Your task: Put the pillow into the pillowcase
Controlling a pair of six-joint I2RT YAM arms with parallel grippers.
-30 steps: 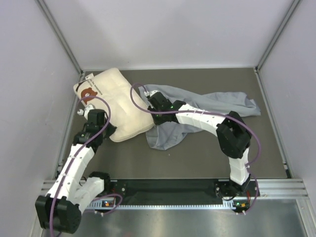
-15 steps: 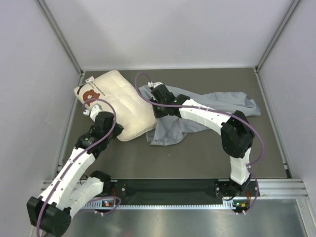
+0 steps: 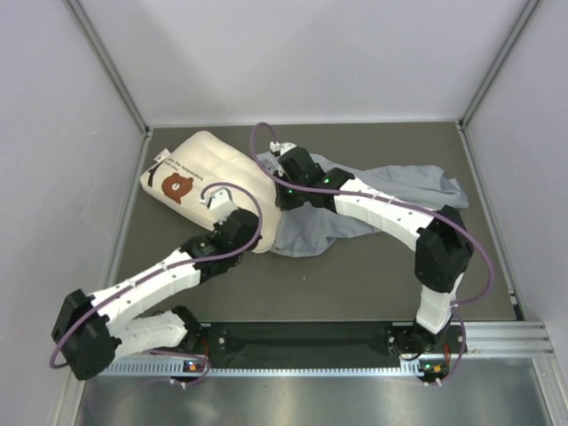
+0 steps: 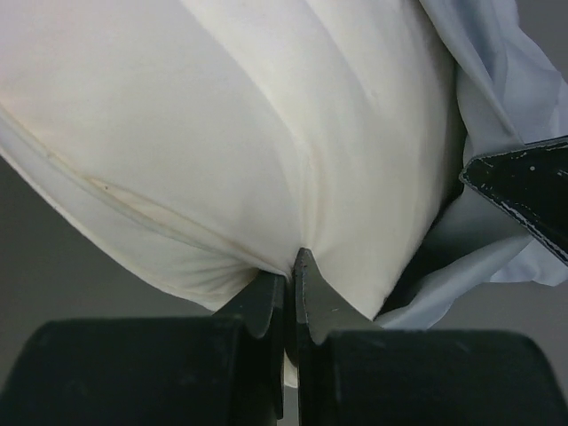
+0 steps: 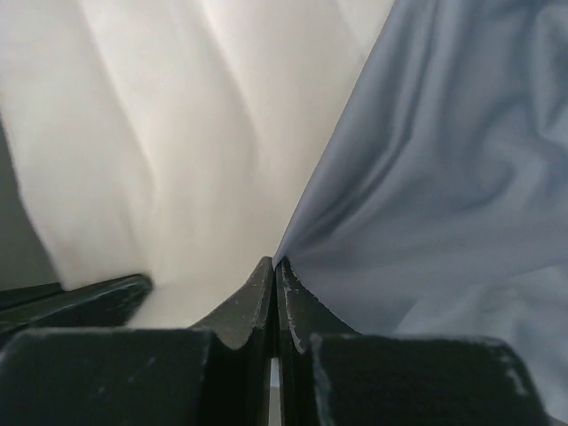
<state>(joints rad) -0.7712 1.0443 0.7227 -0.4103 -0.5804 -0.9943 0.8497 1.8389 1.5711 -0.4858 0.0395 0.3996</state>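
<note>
— Dark tabletop (image 3: pixel 373 275) with pale walls (image 3: pixel 293 62) round it. What sits closest to the bottom of the overhead frame?

— Both arm bases, on the metal rail (image 3: pixel 302 342). From the lower left the left arm reaches up toward the centre. The left gripper (image 4: pixel 290 269) is clamped on the near edge of the pillow (image 3: pixel 213 173). Its wrist view shows the cream cloth puckered between the closed fingertips.

— And the pillow itself?

— It lies left of centre, slanting toward the upper left, with its bear face (image 3: pixel 178 186) at that far-left end. Its right end touches the pillowcase (image 3: pixel 390 191).

— The other arm?

— It arcs from the lower right to the upper centre. The right gripper (image 5: pixel 273 266) is pinched tight on a fold of the grey-blue pillowcase, just beside the pillow's cream cover.

— How does the case lie?

— Crumpled, spreading from the centre toward the upper right. Whether the pillow's end is inside it, I cannot tell.
</note>
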